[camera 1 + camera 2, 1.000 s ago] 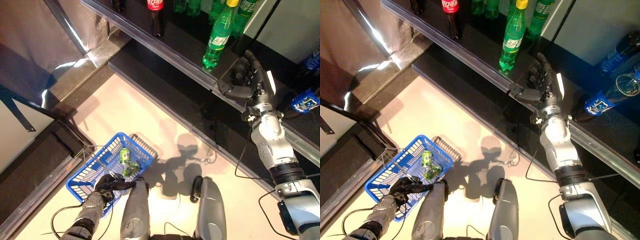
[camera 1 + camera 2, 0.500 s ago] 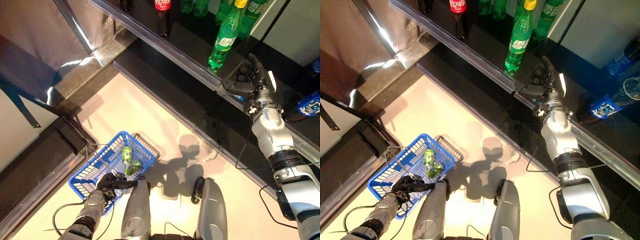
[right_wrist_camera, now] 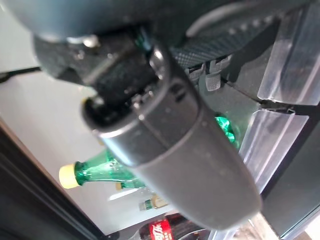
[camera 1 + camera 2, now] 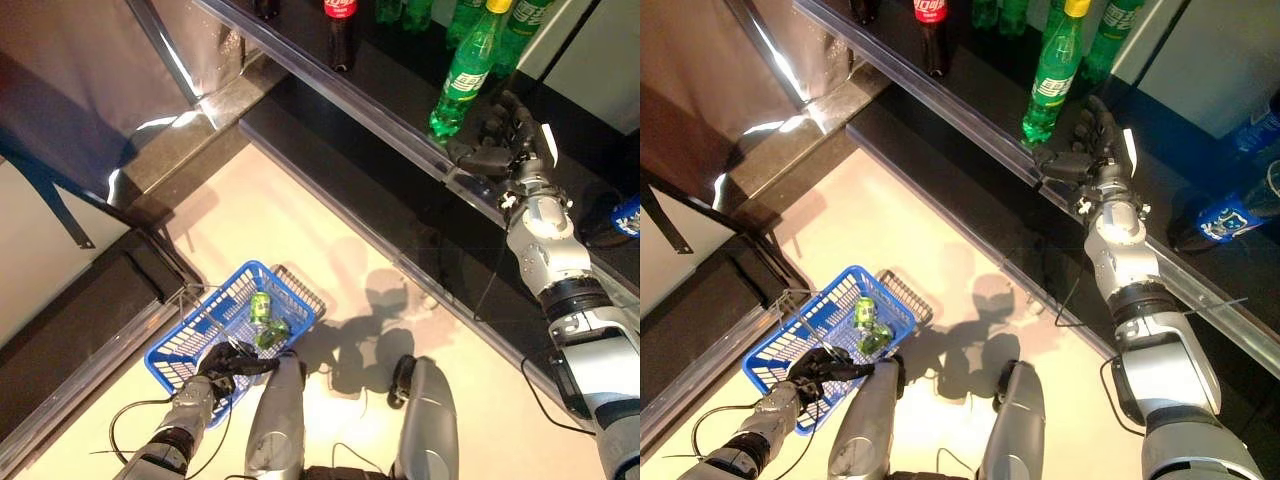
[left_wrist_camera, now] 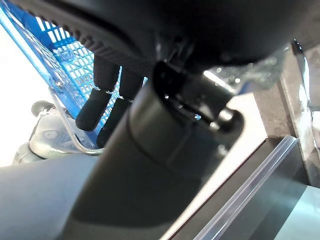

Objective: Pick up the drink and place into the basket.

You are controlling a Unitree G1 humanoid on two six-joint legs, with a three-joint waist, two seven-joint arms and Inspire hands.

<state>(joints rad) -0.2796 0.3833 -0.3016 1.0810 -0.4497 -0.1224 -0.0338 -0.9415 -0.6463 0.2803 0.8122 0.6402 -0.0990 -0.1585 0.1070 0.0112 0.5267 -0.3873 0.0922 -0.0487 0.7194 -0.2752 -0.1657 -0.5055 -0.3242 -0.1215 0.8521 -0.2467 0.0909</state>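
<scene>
Pale cream floor (image 4: 300, 230) fills the middle of the head camera views, bordered on the left by dark, glossy panels and along the top right by a black shelf (image 4: 400, 105) with a clear front rail.

At the lower left, a blue plastic basket (image 4: 195, 335) hangs just above the floor. The left hand (image 4: 228, 360) grips its thin wire handle (image 5: 65, 132), fingers curled around it; the left wrist view shows dark fingertips hooked over the wire against the blue mesh. Inside the basket, toward its right end, lie green drink cans (image 4: 265, 320), close together.

On the shelf, from left to right, stand a dark cola bottle (image 4: 340, 30) with a red label, then a group of green bottles at the back. Nearest the rail is a green drink bottle (image 4: 462, 80) with a yellow cap, upright on the shelf.

Just right of that bottle's base is the right hand (image 4: 505, 150), raised to the shelf edge. Its fingers are spread and loosely bent, thumb pointing toward the bottle, holding nothing. Whether it touches the bottle is unclear. At the far right edge, a blue-labelled bottle (image 4: 1230, 215) stands on the same shelf.
</scene>
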